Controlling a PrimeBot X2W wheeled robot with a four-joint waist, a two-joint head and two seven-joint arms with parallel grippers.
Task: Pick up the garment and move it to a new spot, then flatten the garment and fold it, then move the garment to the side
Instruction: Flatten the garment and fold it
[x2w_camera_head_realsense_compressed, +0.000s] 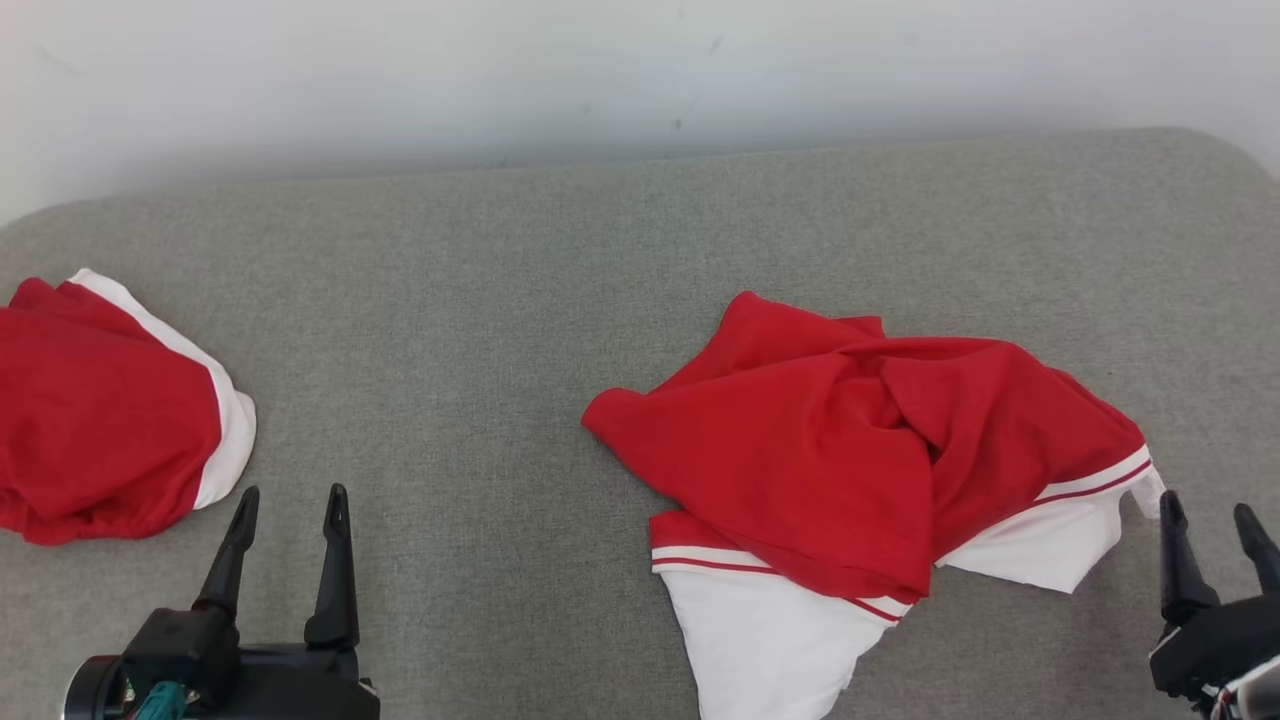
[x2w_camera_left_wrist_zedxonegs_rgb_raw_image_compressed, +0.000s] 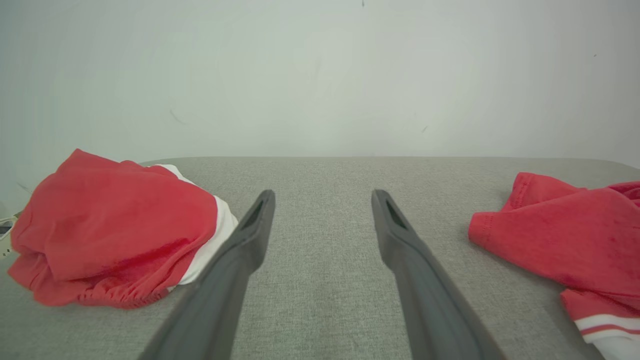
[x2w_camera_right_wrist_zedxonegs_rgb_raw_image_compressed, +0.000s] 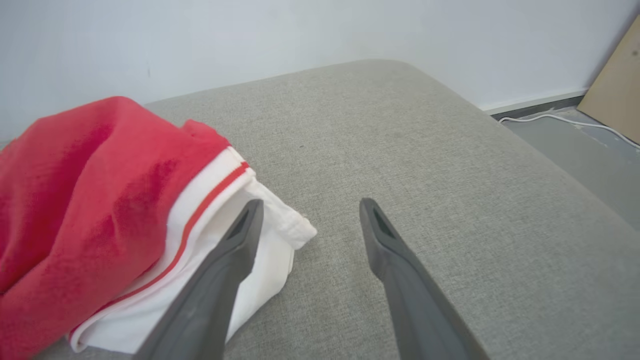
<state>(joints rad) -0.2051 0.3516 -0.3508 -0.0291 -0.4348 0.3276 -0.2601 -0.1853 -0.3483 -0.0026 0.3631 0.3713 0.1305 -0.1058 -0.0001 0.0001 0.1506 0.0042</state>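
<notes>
While the garment (x2w_camera_head_realsense_compressed: 860, 450) lies crumpled on the table (x2w_camera_head_realsense_compressed: 450, 300), lower right of the head view, left hand (x2w_camera_head_realsense_compressed: 293, 492) and right hand (x2w_camera_head_realsense_compressed: 1207, 504) stand open, empty. Flattening is judged next: grasp two white edge corners and spread apart.

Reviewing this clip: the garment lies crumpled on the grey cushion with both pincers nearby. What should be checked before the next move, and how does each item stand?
1. The right pincer is open and empty: ok.
2. The left pincer is open and empty: ok.
3. The garment lies flat: not ok, its red part is bunched over the white part.
4. A graspable edge is near the right pincer: ok, the white hem corner lies beside it.
5. The other red garment is apart: ok, bare grey cushion lies between them.
6. The garment is wholly on the cushion: cannot tell, it runs off the head view's bottom edge.
</notes>
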